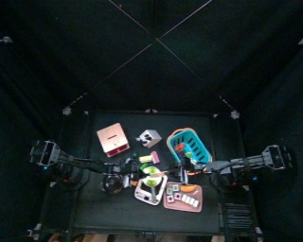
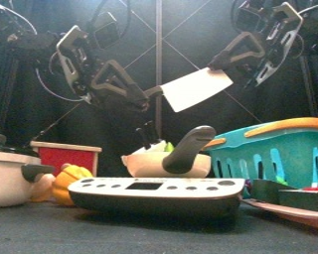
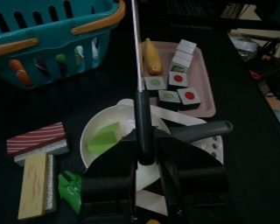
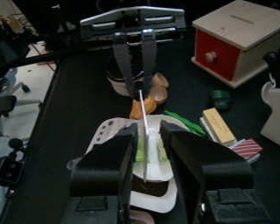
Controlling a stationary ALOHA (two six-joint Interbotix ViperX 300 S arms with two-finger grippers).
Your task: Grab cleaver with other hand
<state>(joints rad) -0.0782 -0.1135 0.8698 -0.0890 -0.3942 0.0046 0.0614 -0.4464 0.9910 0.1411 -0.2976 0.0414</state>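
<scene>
The cleaver (image 2: 198, 87) is held up in the air over the middle of the table (image 2: 148, 233), well clear of the clutter underneath, blade tilted with its far end higher. Its handle is pinched by the left gripper (image 3: 143, 166) fingers, seen pretty clearly in the left wrist view. The right gripper (image 4: 149, 144) is parked at the blade's far end with its fingers spread, one on each side of the thin blade, and no contact can be made out. Below, a teal basket (image 2: 274, 149) and a red box (image 4: 238, 39) are sat on the table.
</scene>
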